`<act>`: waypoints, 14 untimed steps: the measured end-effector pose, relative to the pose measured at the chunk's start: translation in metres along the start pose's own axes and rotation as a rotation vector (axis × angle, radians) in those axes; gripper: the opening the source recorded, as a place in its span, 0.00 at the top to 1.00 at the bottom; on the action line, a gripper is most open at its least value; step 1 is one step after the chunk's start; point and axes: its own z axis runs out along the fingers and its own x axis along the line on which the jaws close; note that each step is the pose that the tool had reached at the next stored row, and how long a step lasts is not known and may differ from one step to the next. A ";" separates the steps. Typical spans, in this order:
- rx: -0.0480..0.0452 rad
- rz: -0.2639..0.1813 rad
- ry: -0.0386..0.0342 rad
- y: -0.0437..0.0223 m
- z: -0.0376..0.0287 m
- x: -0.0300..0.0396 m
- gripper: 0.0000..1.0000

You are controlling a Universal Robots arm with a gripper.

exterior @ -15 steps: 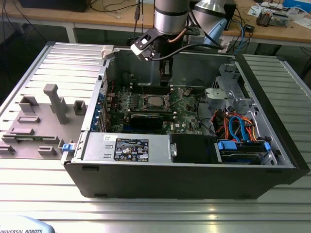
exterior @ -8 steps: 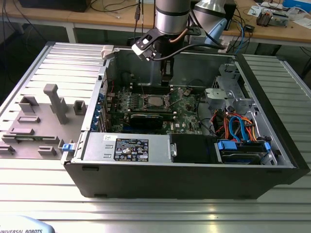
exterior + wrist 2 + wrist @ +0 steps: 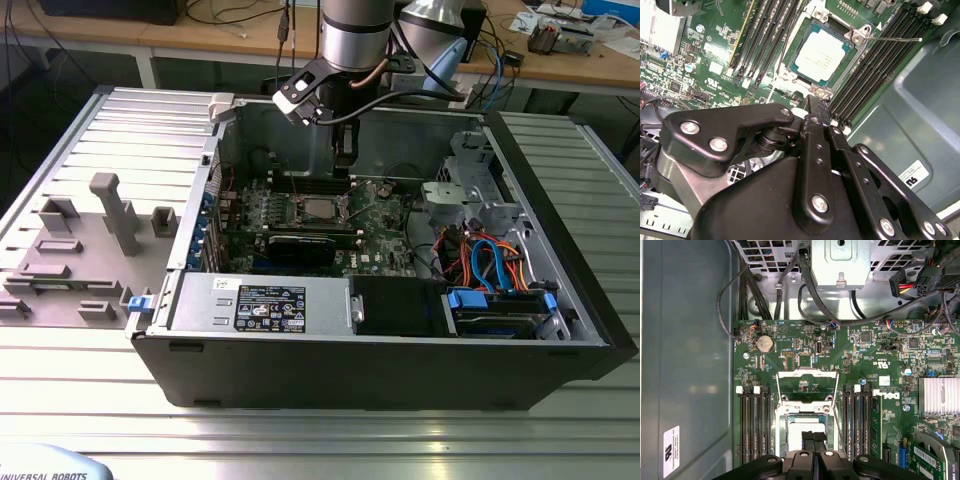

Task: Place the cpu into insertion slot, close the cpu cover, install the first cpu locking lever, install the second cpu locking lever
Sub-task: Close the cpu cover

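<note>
Inside the grey computer case, the small silver square cpu lies flat in the metal-edged insertion slot. My black gripper hangs closed, empty, nearby. I would push the raised silver cpu cover down gently.

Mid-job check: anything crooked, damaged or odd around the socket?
Nothing stands out. The cpu lies flat and square in the insertion slot. The cpu cover is swung open and one locking lever sticks out unlatched, which fits an unfinished job rather than a fault.
</note>
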 end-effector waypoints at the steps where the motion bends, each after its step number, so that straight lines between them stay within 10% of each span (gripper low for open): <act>1: 0.0000 0.000 0.0000 0.0000 0.0000 0.0000 0.89; 14: 0.0000 0.000 0.0000 0.0055 0.0002 0.0000 0.89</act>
